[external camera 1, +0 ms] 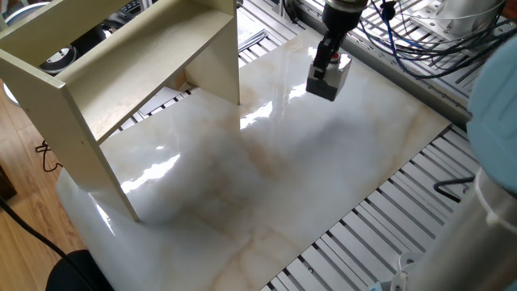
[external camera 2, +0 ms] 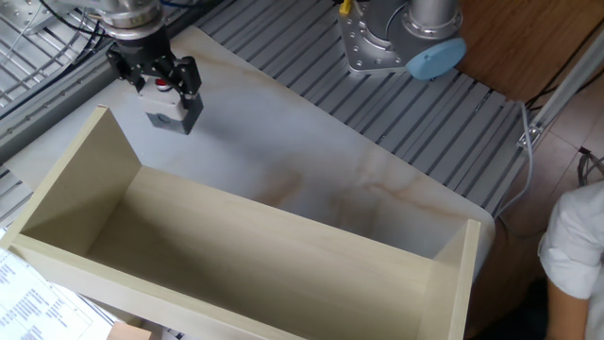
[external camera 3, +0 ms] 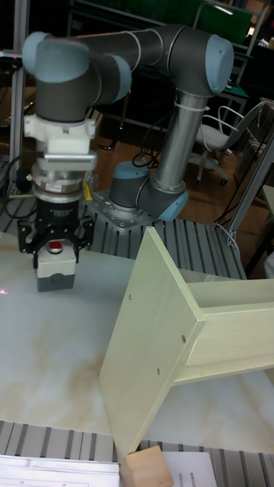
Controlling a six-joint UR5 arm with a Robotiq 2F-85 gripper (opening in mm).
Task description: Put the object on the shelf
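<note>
The object [external camera 1: 329,81] is a small grey box with a light top and a red button [external camera 3: 55,246]. My gripper [external camera 1: 325,65] is shut on its sides and holds it upright a little above the marble tabletop [external camera 1: 266,178]. The other fixed view shows the object [external camera 2: 176,115] hanging under the gripper [external camera 2: 160,87], just past the shelf's left end panel. In the tall view the gripper [external camera 3: 55,247] clamps the object [external camera 3: 56,272] to the left of the shelf. The cream-beige shelf [external camera 1: 121,61] [external camera 2: 245,241] [external camera 3: 179,327] stands along one side of the table.
The arm's base [external camera 2: 401,38] is bolted on the ribbed metal surface behind the slab. Cables [external camera 1: 420,40] hang at the back right. A person in white [external camera 2: 578,250] is at the right edge. A small wooden block [external camera 3: 148,466] lies by the shelf's foot.
</note>
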